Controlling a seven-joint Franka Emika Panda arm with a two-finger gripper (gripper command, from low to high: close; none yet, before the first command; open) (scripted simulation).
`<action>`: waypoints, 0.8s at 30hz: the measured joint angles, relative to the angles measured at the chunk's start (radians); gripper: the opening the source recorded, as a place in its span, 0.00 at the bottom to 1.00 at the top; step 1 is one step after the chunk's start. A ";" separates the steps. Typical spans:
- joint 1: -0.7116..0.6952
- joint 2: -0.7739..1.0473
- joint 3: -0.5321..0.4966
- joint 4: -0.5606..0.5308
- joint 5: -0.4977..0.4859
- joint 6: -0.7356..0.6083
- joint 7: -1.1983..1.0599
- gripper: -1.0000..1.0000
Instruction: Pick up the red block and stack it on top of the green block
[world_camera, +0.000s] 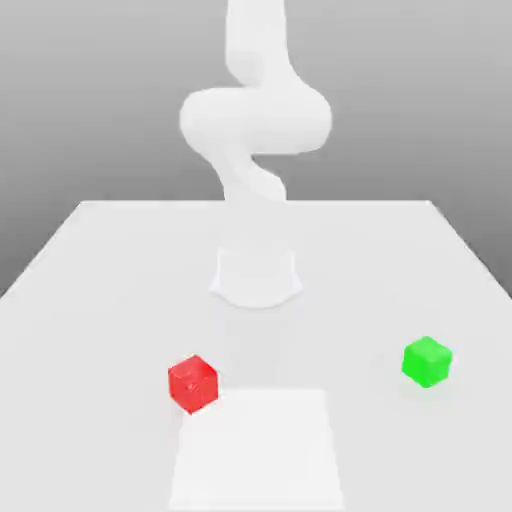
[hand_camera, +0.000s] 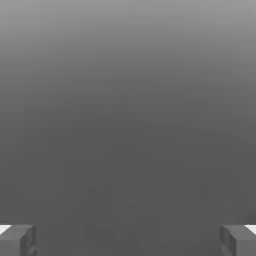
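Note:
The red block (world_camera: 193, 383) is a small glossy cube resting on the white table, toward the exterior view's left and near the front. The green block (world_camera: 427, 361) sits on the table at the exterior view's right, well apart from the red one. In the hand view my gripper (hand_camera: 128, 241) is open, its two grey fingertips (hand_camera: 18, 240) standing far apart with nothing between them and only a plain grey background beyond. The white arm (world_camera: 256, 120) rises from its base and bends upward out of the exterior view.
The arm's round base (world_camera: 256, 278) stands mid-table behind both blocks. A brighter white square patch (world_camera: 256, 450) lies on the table (world_camera: 100, 260) at the front, just right of the red block. The table's far edge runs behind the base.

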 joint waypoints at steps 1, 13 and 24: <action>-0.014 0.030 0.001 -0.032 0.002 0.025 0.024 0.50; -0.185 0.398 0.022 -0.411 0.011 0.315 0.333 0.50; -0.246 0.903 0.001 -0.534 -0.008 0.715 0.499 0.00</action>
